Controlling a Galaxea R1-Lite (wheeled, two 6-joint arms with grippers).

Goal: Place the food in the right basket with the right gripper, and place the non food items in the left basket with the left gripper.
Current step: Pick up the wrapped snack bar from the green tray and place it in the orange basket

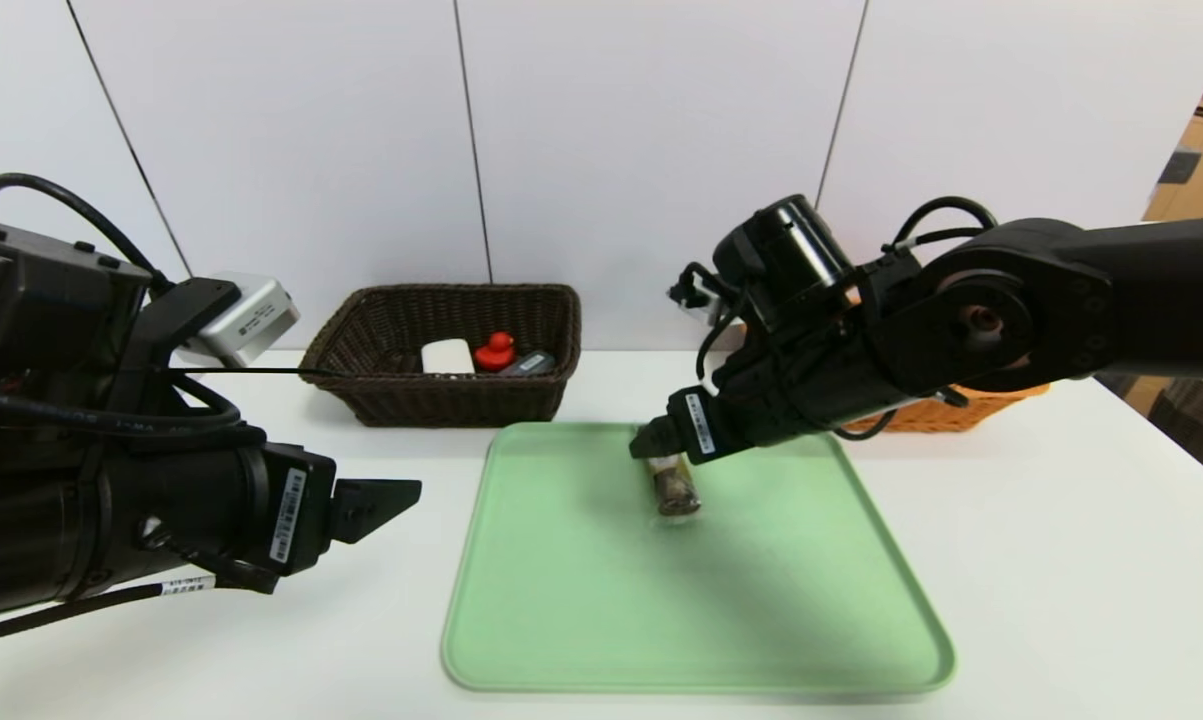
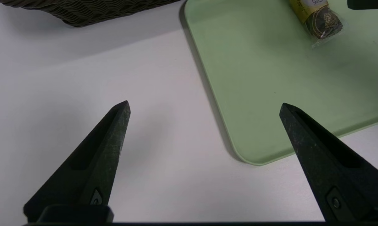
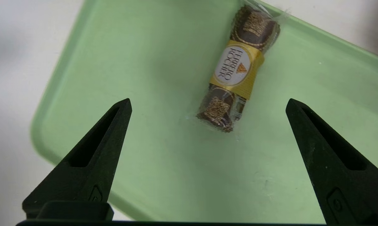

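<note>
The food, a dark brown snack roll with a gold label point(image 1: 675, 490) point(image 3: 237, 70) point(image 2: 320, 15), lies on the green tray point(image 1: 581, 620). My right gripper point(image 1: 654, 448) point(image 3: 207, 102) hovers over the roll's far end, open wide, and its fingers touch nothing. The dark brown left basket point(image 1: 441, 400) point(image 2: 82, 12) holds the non food items: a white block point(image 1: 448, 356), a red duck point(image 1: 496, 352) and a grey case point(image 1: 527, 364). The orange-tan right basket point(image 1: 936, 412) is mostly hidden behind my right arm. My left gripper point(image 1: 393, 500) point(image 2: 204, 104) is open and empty over the table, left of the tray.
The tray point(image 2: 270, 94) point(image 3: 145, 62) lies in the middle of the white table, with its near left corner between my left fingers in the left wrist view. A white wall stands close behind both baskets. My right arm crosses above the tray's far right corner.
</note>
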